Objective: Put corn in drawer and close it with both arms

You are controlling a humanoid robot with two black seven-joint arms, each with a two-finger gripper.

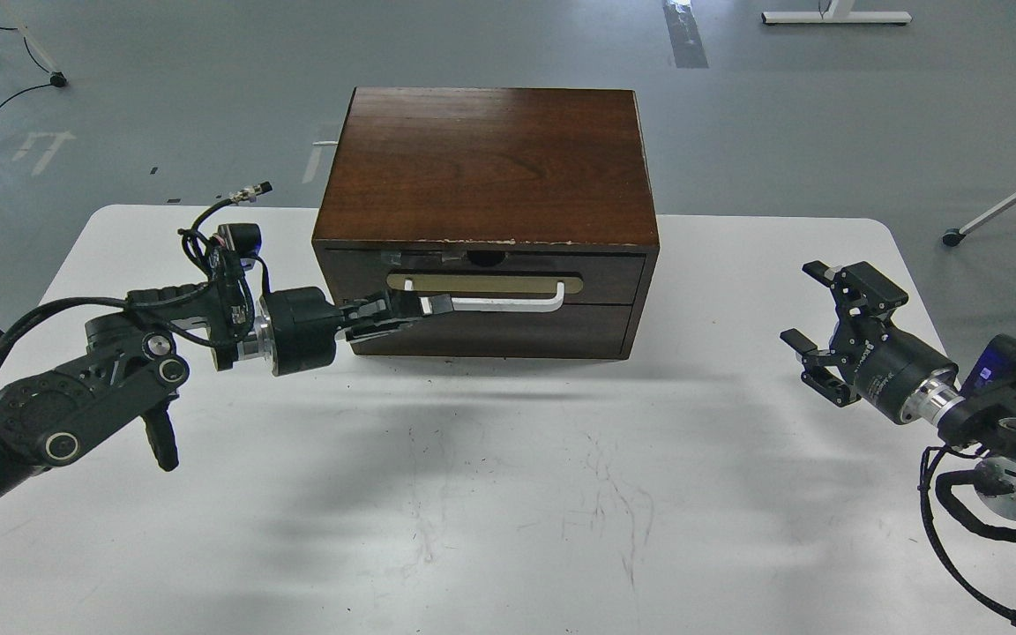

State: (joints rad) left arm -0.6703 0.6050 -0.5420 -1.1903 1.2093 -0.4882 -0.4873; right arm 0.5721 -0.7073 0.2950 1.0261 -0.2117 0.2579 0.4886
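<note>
The dark brown drawer (601, 275) sits fully pushed into the wooden cabinet (490, 163), its front flush with the frame. Its white bar handle (508, 304) on the tan plate faces me. The corn is hidden; no yellow shows anywhere. My left gripper (437, 306) comes in from the left with its fingers together, tips lying against the left end of the handle. I cannot tell whether the bar is pinched between them. My right gripper (803, 300) is open and empty, hovering over the table well to the right of the cabinet.
The cabinet stands at the back middle of the white table (508, 494). A plain dark panel (508, 331) sits below the drawer. A white desk leg (997, 207) stands on the grey floor at the far right.
</note>
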